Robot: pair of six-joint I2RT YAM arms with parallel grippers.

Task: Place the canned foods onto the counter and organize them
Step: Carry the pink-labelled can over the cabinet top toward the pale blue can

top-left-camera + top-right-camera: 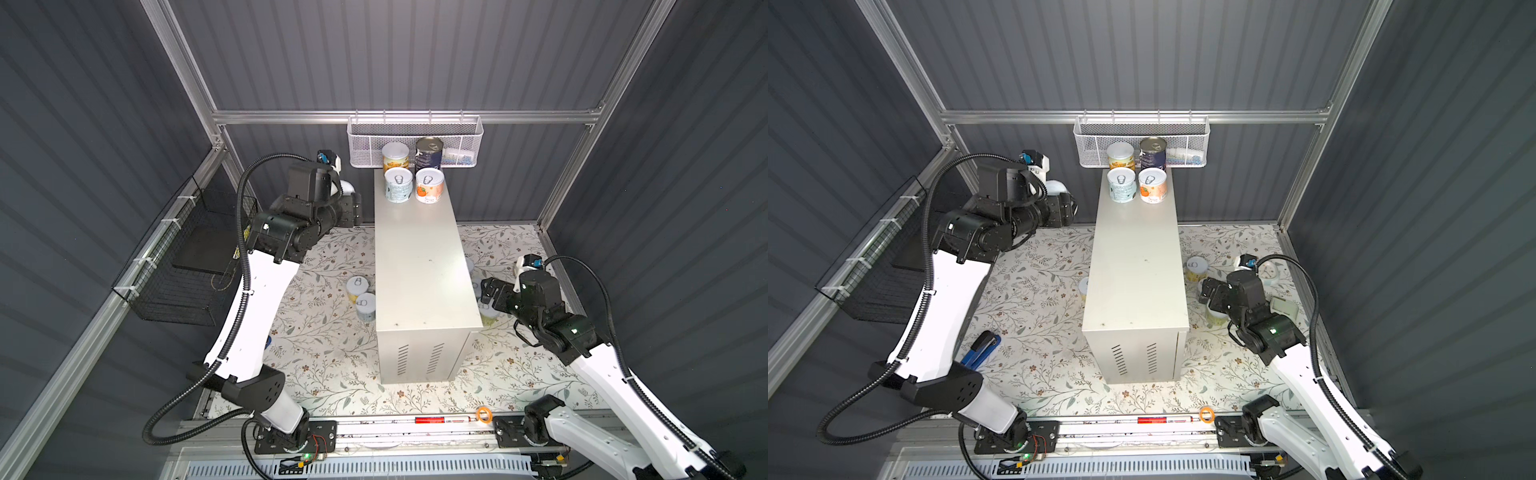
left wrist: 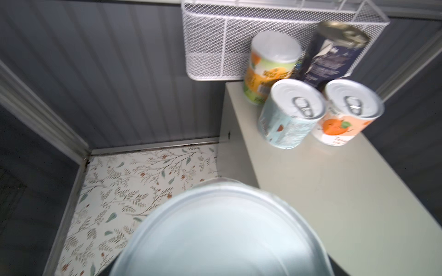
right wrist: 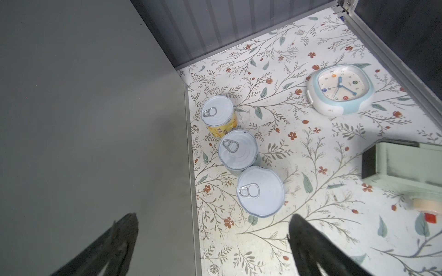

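The counter (image 1: 419, 270), a tall white box, carries several cans at its far end: a yellow-green one (image 1: 395, 156), a navy one (image 1: 429, 153), a pale blue one (image 2: 287, 114) and an orange-fruit one (image 2: 344, 112). My left gripper (image 1: 353, 203) hangs beside the counter's far left edge, shut on a white-lidded can (image 2: 220, 234) that hides its jaws. Two cans (image 1: 361, 297) stand on the floor left of the counter. Three cans (image 3: 238, 149) line its right side. My right gripper (image 3: 212, 229) hovers open above the nearest of them (image 3: 260, 191).
A white mesh basket (image 1: 415, 141) hangs on the back wall behind the counter, and a black wire basket (image 1: 187, 257) on the left wall. A clock (image 3: 340, 89), a pale green box (image 3: 404, 162) and a tape roll (image 3: 425, 205) lie at right. A blue stapler (image 1: 982, 347) lies under the left arm.
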